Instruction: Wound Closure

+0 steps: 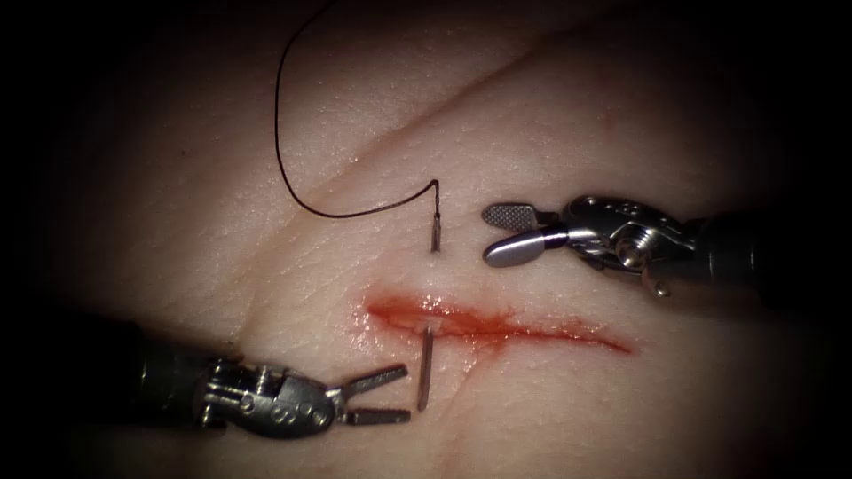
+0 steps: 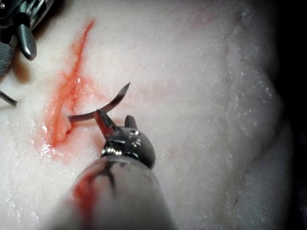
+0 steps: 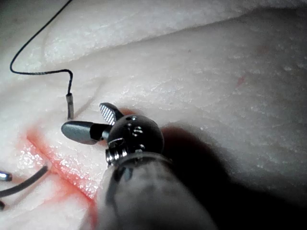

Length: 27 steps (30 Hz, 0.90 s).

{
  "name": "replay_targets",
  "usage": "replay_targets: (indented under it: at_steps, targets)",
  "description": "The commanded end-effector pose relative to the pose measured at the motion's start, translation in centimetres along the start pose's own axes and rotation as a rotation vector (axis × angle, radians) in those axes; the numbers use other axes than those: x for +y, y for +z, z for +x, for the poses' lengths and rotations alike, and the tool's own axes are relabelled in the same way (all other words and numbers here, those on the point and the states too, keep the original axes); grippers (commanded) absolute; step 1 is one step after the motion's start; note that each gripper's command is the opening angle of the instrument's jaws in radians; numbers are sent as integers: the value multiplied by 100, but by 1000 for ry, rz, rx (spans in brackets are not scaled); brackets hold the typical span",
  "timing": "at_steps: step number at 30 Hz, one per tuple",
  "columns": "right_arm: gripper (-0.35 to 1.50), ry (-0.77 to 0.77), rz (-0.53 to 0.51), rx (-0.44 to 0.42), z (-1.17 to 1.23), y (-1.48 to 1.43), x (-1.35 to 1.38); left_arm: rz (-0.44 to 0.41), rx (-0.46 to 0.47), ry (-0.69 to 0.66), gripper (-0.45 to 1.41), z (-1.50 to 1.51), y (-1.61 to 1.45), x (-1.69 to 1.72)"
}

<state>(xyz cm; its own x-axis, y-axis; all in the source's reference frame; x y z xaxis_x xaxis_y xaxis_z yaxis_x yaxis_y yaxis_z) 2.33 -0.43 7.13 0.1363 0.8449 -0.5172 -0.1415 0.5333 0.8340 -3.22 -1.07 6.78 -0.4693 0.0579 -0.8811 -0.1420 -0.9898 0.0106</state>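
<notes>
Needle (image 1: 425,371) sat through cut (image 1: 497,324), both ends out. L tool (image 1: 383,396) agape at tip, R tool (image 1: 510,232) agape by swaged end; both empty. Best grip: behind tip.

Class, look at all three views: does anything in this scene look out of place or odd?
Yes: the needle sits through the tissue unheld, spanning the cut, its tail with the thread above it and its tip below. The left tool and right tool are open, holding nothing.
</notes>
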Motion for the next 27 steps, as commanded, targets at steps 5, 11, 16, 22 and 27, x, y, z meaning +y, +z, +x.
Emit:
replay_targets:
  at_steps: [5, 11, 16, 22, 27]
  targets:
    - [114, -8, 2, 0, -7, 9, -1, -7, 12, -1, 63, -5, 17, 3]
    - [113, -14, 1, -1, -13, 10, 0, -5, 17, -6, 81, -3, 17, -2]
    - [111, -18, -1, -1, -16, 11, 3, -5, 18, -8, 79, 0, 19, -3]
    - [111, -23, -1, -1, -21, 12, 2, -8, 26, -5, 68, -7, 25, -6]
    - [108, -23, -1, -1, -21, 12, 2, -18, 38, -5, 27, -8, 24, -10]
